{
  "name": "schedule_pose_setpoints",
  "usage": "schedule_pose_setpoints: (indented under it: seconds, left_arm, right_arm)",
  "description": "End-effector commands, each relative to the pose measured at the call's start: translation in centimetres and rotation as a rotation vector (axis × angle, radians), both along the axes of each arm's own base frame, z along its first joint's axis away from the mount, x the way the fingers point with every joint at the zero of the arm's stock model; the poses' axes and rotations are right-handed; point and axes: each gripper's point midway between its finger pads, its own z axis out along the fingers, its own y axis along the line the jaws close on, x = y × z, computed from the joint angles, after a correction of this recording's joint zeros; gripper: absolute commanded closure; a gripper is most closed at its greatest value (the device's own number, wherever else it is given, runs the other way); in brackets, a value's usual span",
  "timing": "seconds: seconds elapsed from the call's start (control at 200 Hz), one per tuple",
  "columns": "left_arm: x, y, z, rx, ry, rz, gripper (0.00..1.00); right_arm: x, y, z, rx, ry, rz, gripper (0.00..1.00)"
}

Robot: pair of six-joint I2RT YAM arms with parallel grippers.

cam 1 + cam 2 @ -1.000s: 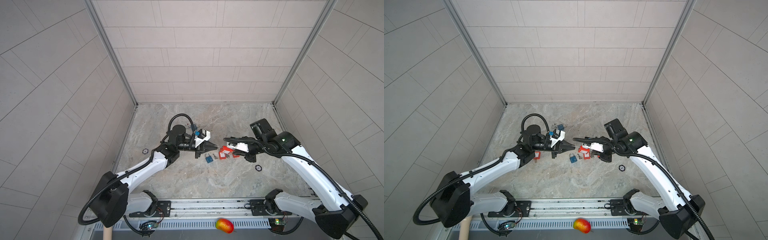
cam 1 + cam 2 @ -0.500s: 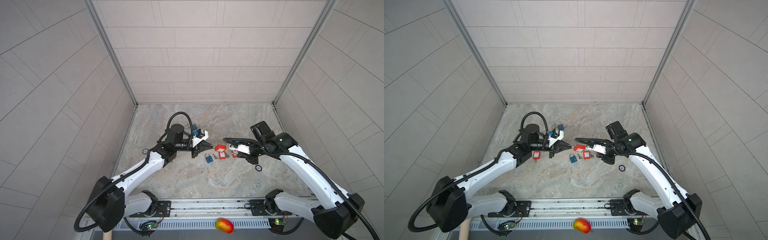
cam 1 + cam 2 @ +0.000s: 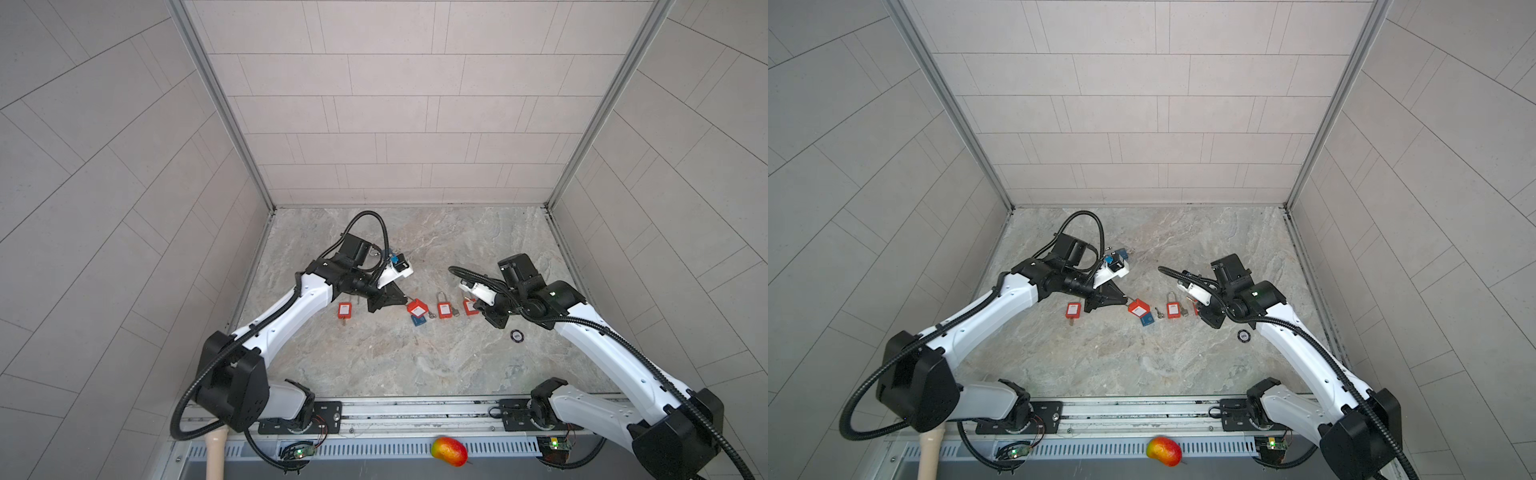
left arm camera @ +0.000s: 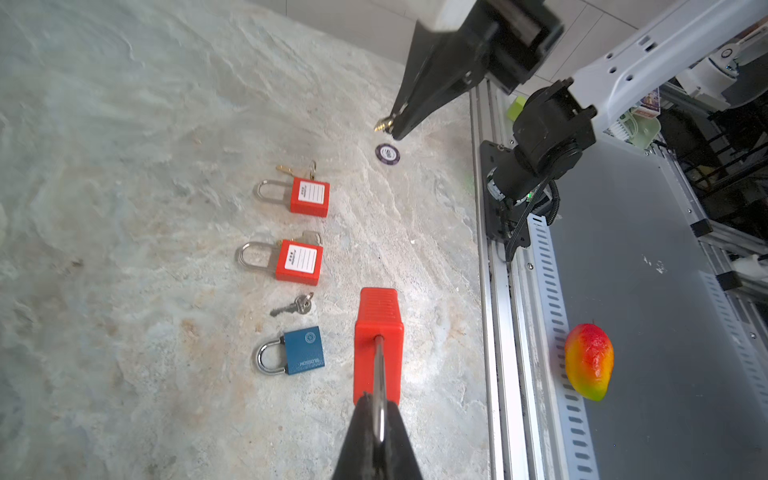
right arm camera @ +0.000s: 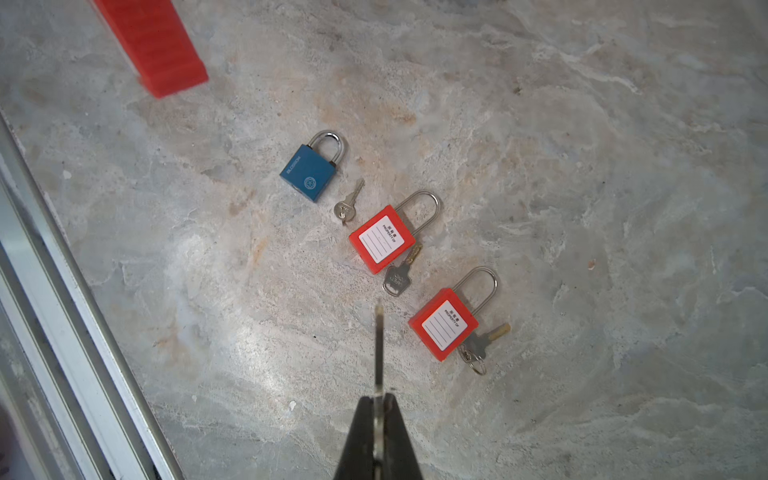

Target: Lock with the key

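Left arm (image 3: pixel 291 309) low, padlock (image 3: pixel 417 308) in fingers (image 4: pixel 358 440)

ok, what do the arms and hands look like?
The left arm and right arm: white shells, black joints and bases, a black ribbed hose looping along each. The left hand and right hand: black, tapering to a wedge. Small green light on the right arm's joint.

Pale tiled walls (image 3: pixel 374 104) enclose a marbled stone floor (image 3: pixel 374 365) — evenly lit.

The left arm (image 3: pixel 291 316) and right arm (image 3: pixel 602 347) are extended from near toward the middle; the left gripper (image 4: pixel 377 400) and right gripper (image 5: pixel 376 401) are pinched closed.
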Motion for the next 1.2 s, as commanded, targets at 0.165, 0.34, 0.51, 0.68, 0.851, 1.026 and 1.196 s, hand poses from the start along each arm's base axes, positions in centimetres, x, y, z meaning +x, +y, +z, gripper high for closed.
schedule_pose_setpoints:
  seconds: [0.165,0.34,0.51,0.68,0.851,1.026,1.196]
  left_arm:
    - [4.6,-3.0,-0.9,0.124,0.163,-0.063,1.00]
    - [7.8,-5.4,-3.2,0.210,0.277,-0.116,1.00]
    - [10.6,-7.1,-5.5,0.228,0.283,-0.102,1.00]
    - [12.3,-8.6,-7.7,0.239,0.291,-0.072,1.00]
    - [13.8,-9.7,-9.5,0.273,0.267,-0.021,1.00]
    - [14.8,-9.7,-10.5,0.298,0.257,0.012,1.00]
    - [15.4,-9.8,-10.8,0.308,0.241,0.025,1.00]
  right_arm:
    - [2.9,-0.4,-1.8,0.030,0.069,-0.261,1.00]
    - [4.3,0.5,-2.8,0.065,0.114,-0.305,1.00]
    - [5.2,1.1,-3.9,0.072,0.158,-0.331,1.00]
    - [6.1,1.7,-4.8,0.079,0.199,-0.354,1.00]
    - [6.9,1.8,-5.7,0.063,0.234,-0.390,1.00]
    - [7.3,1.8,-6.4,0.053,0.255,-0.413,1.00]
    - [7.4,1.8,-6.9,0.047,0.271,-0.427,1.00]
